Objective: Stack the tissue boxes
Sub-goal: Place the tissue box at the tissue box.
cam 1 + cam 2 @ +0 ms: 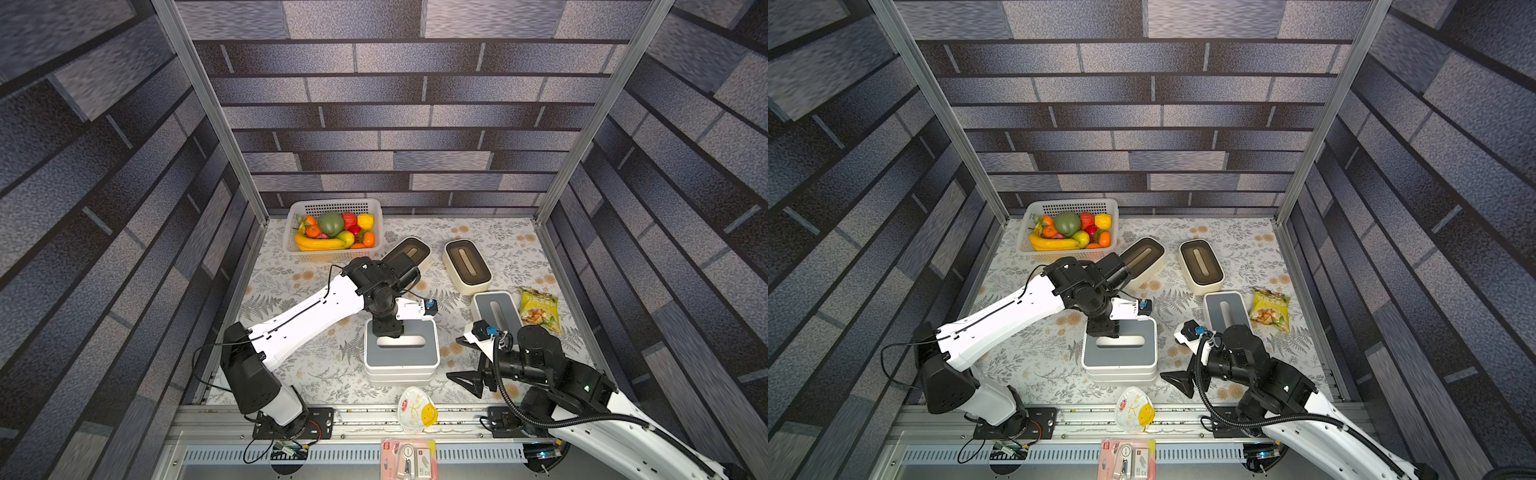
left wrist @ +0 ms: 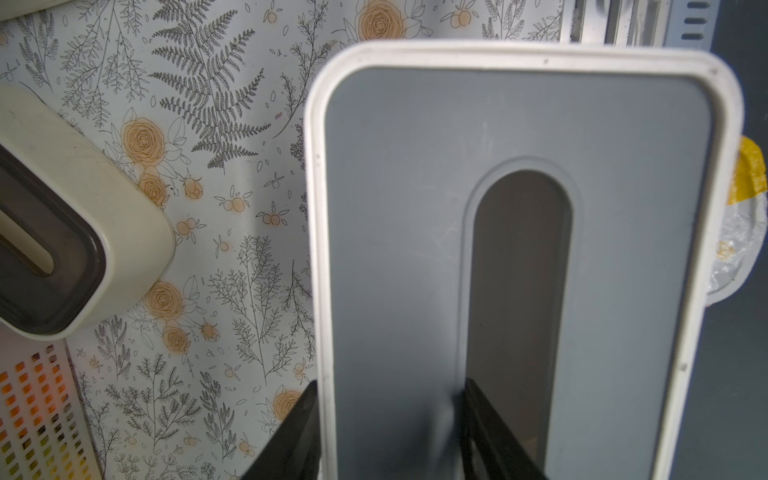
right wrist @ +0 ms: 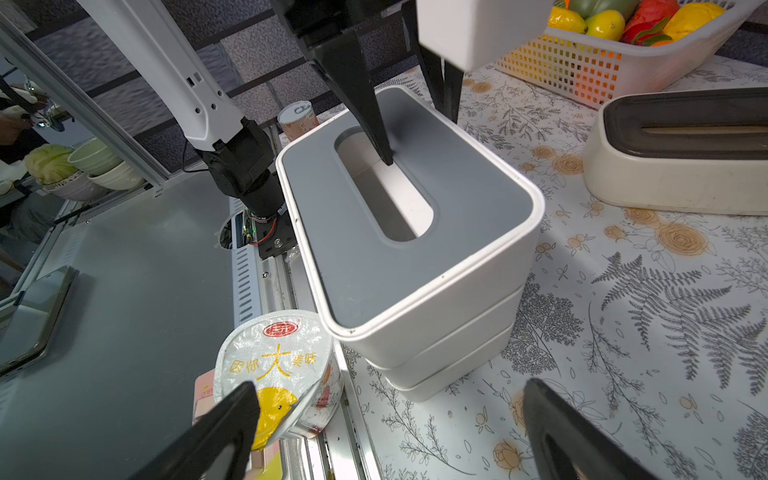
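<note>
A stack of white tissue boxes [image 1: 401, 361] stands at the table's front middle and shows three layers. The top one has a grey slotted lid [image 3: 457, 199]. My left gripper [image 2: 390, 384] is shut on this top box: one finger [image 3: 370, 120] is down in the slot, the other outside the far wall. My right gripper [image 3: 390, 432] hangs open and holds nothing, to the right of the stack. Another grey-lidded box [image 1: 496, 309] lies behind the right wrist. Two cream boxes with dark-brown lids [image 1: 467, 266] [image 1: 1142, 257] lie further back; the left arm partly covers one of them.
A white perforated basket of fruit [image 1: 332, 228] stands at the back left. A snack bag [image 1: 538, 309] lies by the right wall. A foil-sealed cup [image 1: 415, 409] and a pink blister pack [image 1: 409, 459] sit on the front rail, just before the stack.
</note>
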### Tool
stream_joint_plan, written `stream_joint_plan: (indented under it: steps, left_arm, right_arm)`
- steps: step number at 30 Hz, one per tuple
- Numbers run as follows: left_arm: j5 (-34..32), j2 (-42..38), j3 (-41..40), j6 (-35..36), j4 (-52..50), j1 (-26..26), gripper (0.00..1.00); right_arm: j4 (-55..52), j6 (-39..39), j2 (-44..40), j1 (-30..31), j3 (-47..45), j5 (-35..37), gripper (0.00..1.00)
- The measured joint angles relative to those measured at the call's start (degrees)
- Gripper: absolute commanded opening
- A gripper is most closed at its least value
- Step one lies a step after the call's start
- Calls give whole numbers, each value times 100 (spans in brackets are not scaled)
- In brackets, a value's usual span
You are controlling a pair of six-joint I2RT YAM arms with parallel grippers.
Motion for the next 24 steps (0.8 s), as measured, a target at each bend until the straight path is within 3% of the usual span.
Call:
stream_joint_plan:
  steps: [24]
  left_arm:
    - [39,-76,-85,26,20,44,49]
  right_arm:
    - [0,0,48,85,0,4,100]
